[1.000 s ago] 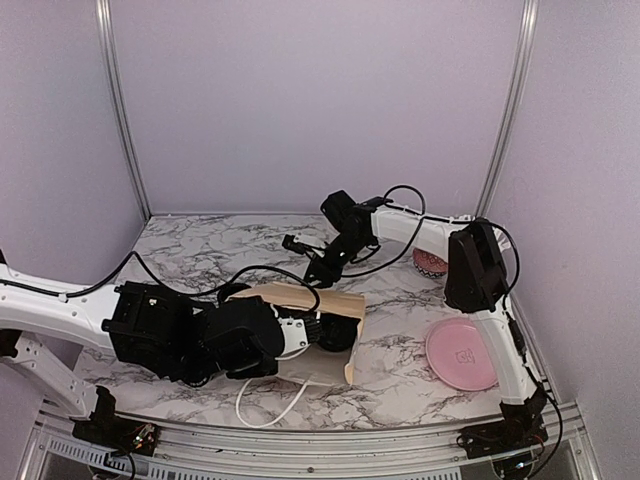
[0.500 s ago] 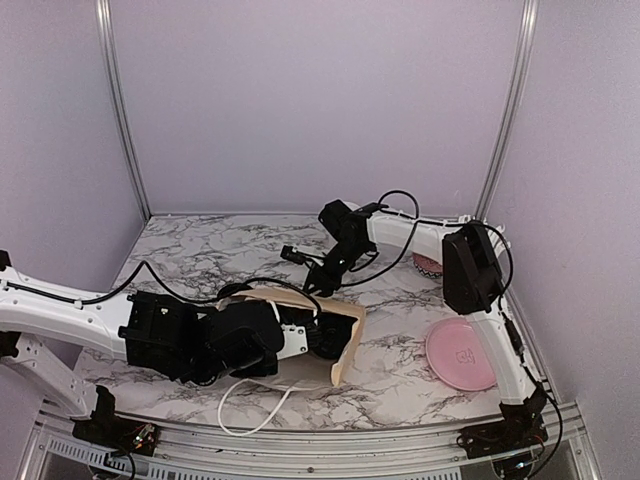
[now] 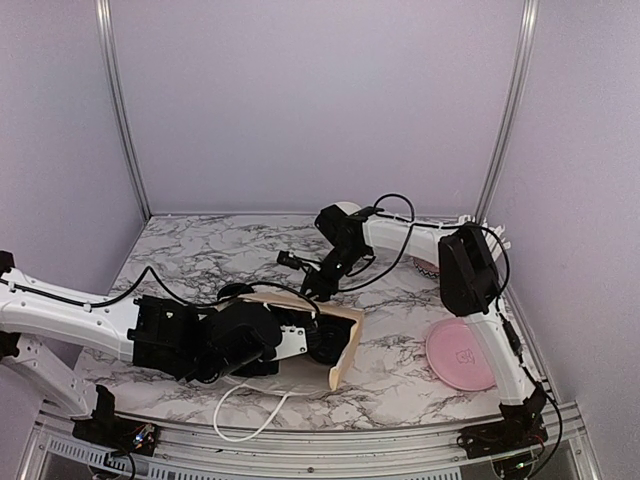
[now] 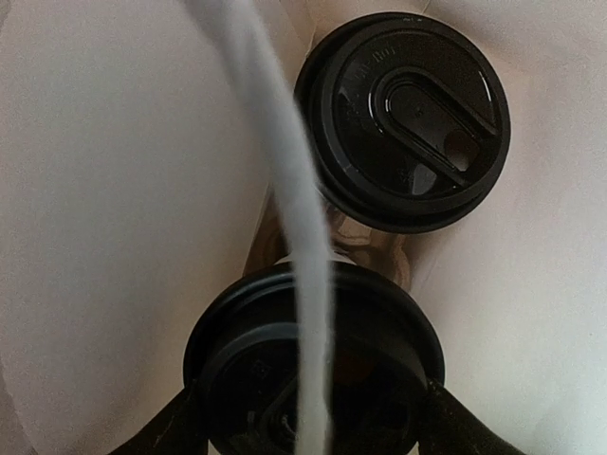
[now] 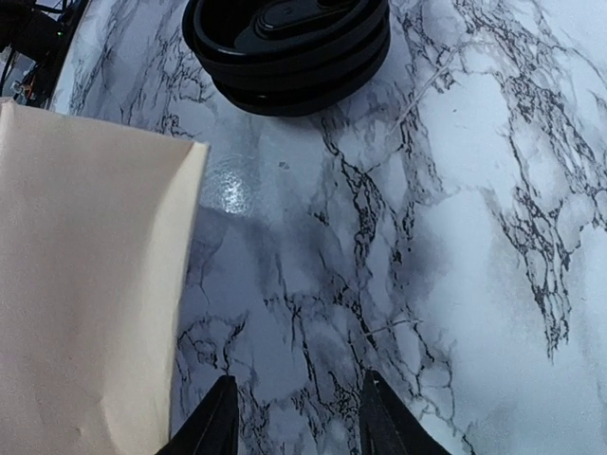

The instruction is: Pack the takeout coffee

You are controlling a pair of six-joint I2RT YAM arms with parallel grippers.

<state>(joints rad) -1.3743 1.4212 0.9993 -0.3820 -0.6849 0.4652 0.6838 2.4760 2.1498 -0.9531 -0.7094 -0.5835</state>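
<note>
Black-lidded takeout coffee stands upright in bag, lid facing up.

The table is black-veined white marble, bag tan, takeout coffee black-lidded, plate pink.

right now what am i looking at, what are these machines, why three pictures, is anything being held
Two robot arms are bolted at the near edge of a marble table. The wide picture comes from a fixed camera above and behind them. The other two come from a camera on each wrist. A paper bag stands upright. The left gripper reaches inside it and appears to clamp a lidded cup; a second cup sits deeper in. The white band across that picture seems to be the bag's handle. The right gripper hangs open and empty over the table, near a stack of black lids. A pink plate lies to the right.
</note>
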